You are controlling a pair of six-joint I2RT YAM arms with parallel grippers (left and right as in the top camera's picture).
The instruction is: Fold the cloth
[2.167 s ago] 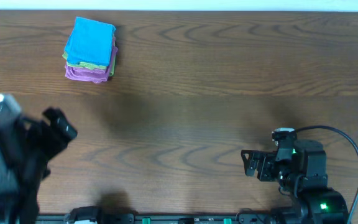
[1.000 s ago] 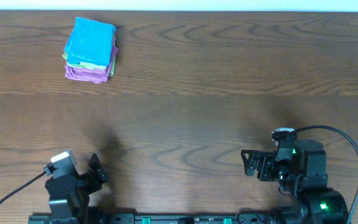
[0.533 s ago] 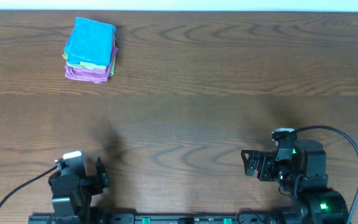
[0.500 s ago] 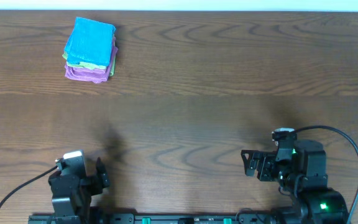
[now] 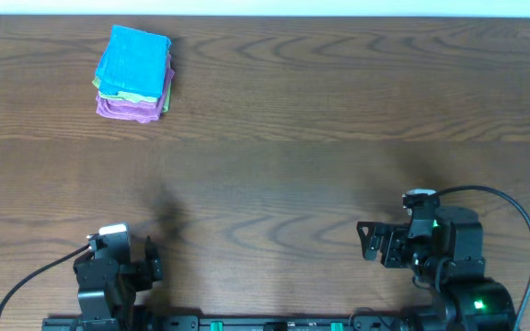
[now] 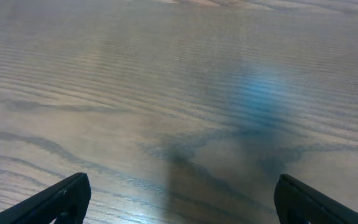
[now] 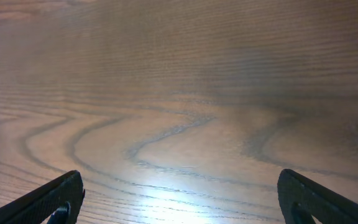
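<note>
- Located at the far left of the brown wooden table (image 5: 339, 110): bright blue folded cloth (image 5: 134, 57), lying flat on top of a green folded cloth (image 5: 132, 95) and a purple folded cloth (image 5: 129, 109), edges roughly aligned.
- Parked at the near left edge: left gripper (image 5: 151, 261), jaws released and spread wide, grasping nothing, well apart from the stack.
- Parked at the near right: right gripper (image 5: 366, 241), jaws likewise released and empty.
- Noted in both wrist views: bare wood grain only.
- Judged complete: blue cloth folded and stacked, no unfolded cloth in view, no further step evident.
</note>
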